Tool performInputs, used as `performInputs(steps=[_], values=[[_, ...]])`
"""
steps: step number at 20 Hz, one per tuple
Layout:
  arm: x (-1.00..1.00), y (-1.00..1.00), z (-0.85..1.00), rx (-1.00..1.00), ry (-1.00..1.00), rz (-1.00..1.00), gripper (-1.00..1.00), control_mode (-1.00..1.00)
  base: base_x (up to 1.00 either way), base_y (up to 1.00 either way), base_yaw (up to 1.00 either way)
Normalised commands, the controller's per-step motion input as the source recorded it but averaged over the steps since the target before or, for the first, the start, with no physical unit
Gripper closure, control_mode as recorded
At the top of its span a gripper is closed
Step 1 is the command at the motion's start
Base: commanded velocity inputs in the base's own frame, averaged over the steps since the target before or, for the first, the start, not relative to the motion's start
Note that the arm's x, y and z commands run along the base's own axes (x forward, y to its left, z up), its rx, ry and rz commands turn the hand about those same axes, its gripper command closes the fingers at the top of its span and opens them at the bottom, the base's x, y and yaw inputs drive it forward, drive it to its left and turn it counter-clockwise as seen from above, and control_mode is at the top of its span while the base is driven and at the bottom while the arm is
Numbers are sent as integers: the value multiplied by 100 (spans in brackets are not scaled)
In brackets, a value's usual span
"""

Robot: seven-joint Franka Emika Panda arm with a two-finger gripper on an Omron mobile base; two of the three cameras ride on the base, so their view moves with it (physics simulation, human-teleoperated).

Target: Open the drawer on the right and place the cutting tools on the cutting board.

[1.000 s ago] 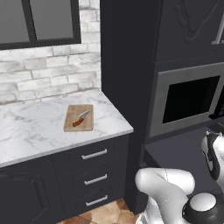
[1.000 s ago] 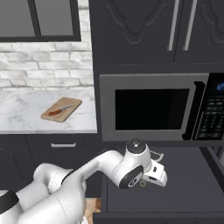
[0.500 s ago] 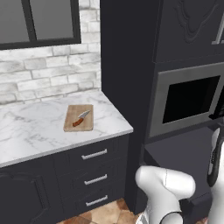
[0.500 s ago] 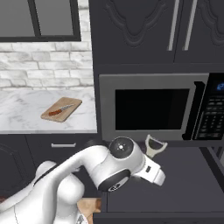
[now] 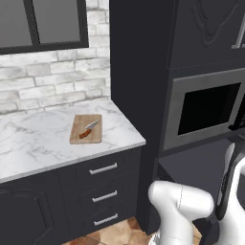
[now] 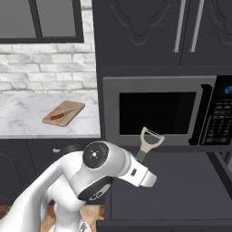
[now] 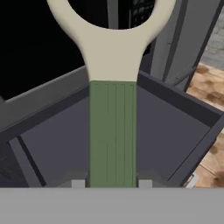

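Above the open drawer (image 6: pixel 181 181), your gripper (image 7: pixel 112 183) has its fingers pinching the peeler (image 6: pixel 147 144) by the green handle, pale Y-head up, in front of the microwave (image 6: pixel 158 112). Over on the marble counter (image 5: pixel 43 139), the knife (image 5: pixel 88 129) lies on the board (image 5: pixel 86 129)

No readable txt anywhere; microwave keypad (image 6: pixel 221 121) btns & its blue display too blurry/small to make out.
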Motion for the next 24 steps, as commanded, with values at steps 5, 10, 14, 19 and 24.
performInputs(steps=[5, 10, 14, 19, 24], values=[[-3, 0, 0, 0, 0, 1, 100, -100, 0, 0, 0], [-26, 14, 0, 0, -2, 1, 100, -100, 0, 0, 0], [-34, 45, 8, -1, -12, 0, 100, -100, 0, 0, 0], [0, 0, 0, 0, 0, 0, 100, 100, -17, 95, 0], [0, 0, 0, 0, 0, 0, 100, 100, 0, 100, 0]])
